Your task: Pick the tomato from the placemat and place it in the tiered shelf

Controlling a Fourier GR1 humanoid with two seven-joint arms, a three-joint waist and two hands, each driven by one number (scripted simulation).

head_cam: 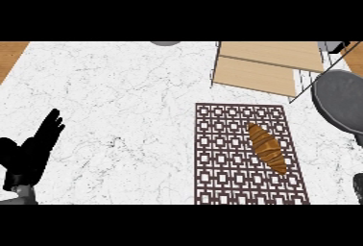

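A white marbled counter (120, 110) fills nearly the whole head view, with a strip of wooden floor showing at the upper left corner; on its right half lies a dark brown latticed placemat (234, 158), long side running away from the robot, its near edge at the view's bottom; beyond the placemat's far edge, just apart from it, stands the tiered shelf (266, 67), pale wooden boards in a thin wire frame, one board stepped above the other; a pan, a broad grey rounded shape, stands at the right edge on the counter beside the shelf and the placemat; the right hand (359, 185) shows only as a black sliver at the right edge, and whether its fingers are spread or curled cannot be told; the left hand (32, 151) rests at the lower left, fingers straight and pointing up, thumb held out, holding nothing, well apart from the placemat; no tomato can be seen; the one thing on the placemat is a croissant (267, 148), golden brown, lying lengthwise on the right part; a small grey object (166, 43) is cut off by the counter's far edge.
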